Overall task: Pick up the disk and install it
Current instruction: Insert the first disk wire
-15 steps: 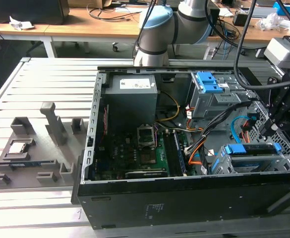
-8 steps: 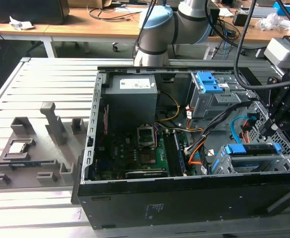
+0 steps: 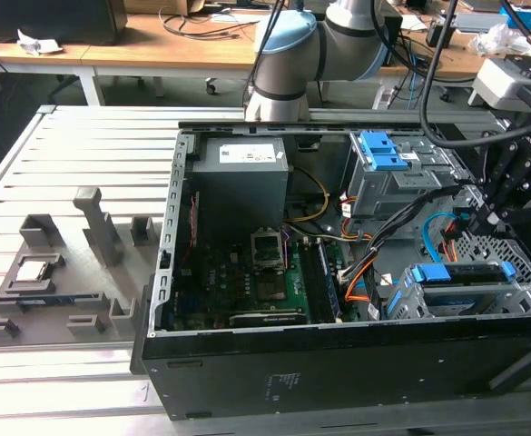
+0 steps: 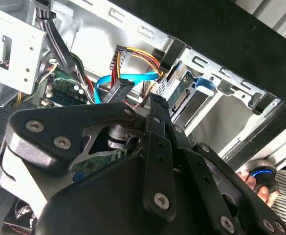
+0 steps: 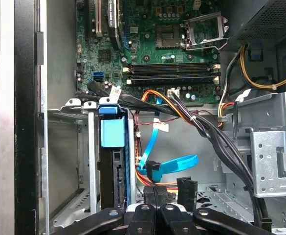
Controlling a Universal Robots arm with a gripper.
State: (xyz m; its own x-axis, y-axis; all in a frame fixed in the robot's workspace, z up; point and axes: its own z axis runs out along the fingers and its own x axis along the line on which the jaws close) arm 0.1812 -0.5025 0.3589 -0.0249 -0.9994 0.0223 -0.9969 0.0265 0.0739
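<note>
Here the gripper (image 5: 157,215) is cut off at the edge of the first wrist view, with just its black linkages showing, so I cannot tell whether its fingers are apart or together, or whether they touch anything. In the second wrist view the same black linkages (image 4: 152,161) hide much of the case interior. It hangs inside the open computer case (image 3: 338,363), near a blue cable (image 5: 169,164) and a black connector. Just beside it, the disk (image 5: 113,161) sits edge-on in the metal drive cage (image 5: 86,147), its blue frame visible. In the exterior view the disk (image 3: 456,277) lies in that cage at the exterior view's right. The motherboard (image 5: 167,49) lies beyond.
</note>
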